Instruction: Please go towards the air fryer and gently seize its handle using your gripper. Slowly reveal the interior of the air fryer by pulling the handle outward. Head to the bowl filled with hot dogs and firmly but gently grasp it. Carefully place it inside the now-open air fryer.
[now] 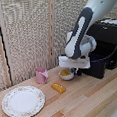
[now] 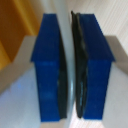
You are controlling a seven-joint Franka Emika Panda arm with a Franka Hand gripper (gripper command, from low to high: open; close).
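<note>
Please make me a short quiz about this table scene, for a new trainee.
1. True or false: the small pink mug stands on the large patterned flat plate.
2. Which lies closest to the small cream-white round bowl? A) the plate B) the orange-yellow rectangular block C) the mug
3. Fill in: the large black boxy air fryer stands at the exterior view's ____.
Key: 1 false; 2 B; 3 right.

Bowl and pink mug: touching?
Apart. The exterior view shows bare table between the bowl and the pink mug.
</note>
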